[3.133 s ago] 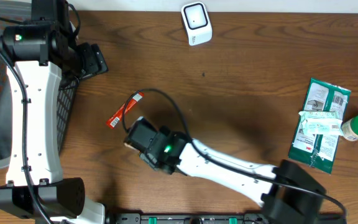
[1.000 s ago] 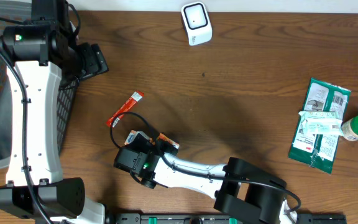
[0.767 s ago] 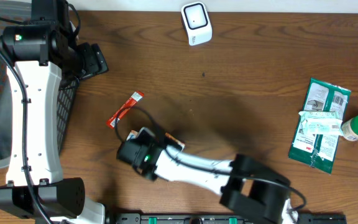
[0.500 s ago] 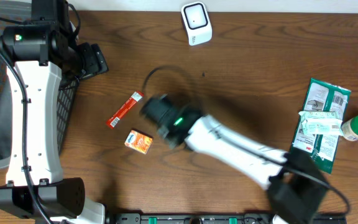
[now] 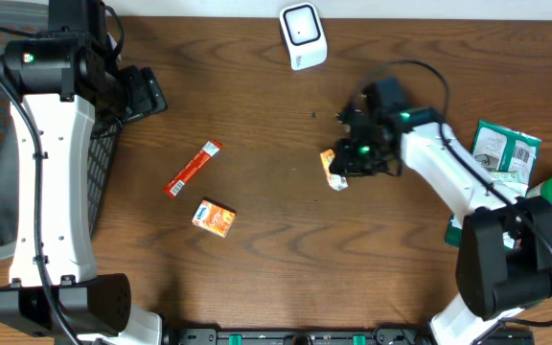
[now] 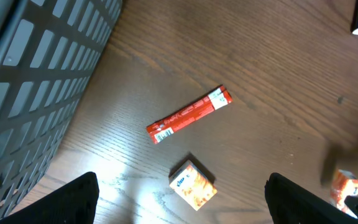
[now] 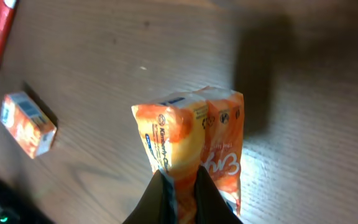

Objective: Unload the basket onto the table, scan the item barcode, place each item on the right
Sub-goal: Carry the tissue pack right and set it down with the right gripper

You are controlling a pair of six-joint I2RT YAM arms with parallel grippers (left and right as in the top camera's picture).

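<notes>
Orange packet (image 7: 194,134) is pinched tight in the right fingers (image 7: 159,202), apparently lifted off the worktop (image 5: 257,115) just right of centre. The left fingers (image 6: 67,202) are spread wide and empty at 9 o'clock by the basket (image 6: 36,93). The scanner (image 5: 303,36) sits at 11 o'clock from the packet, so I'd carry it there, turn the barcode face to the window, hold steady and keep the fingers off the code.

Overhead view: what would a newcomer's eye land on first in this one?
The right gripper, right of the view's middle, is shut on an orange packet. Beyond it, at the top of the view, stands the white scanner. A red stick pack and a small orange box lie apart from each other further left.
</notes>
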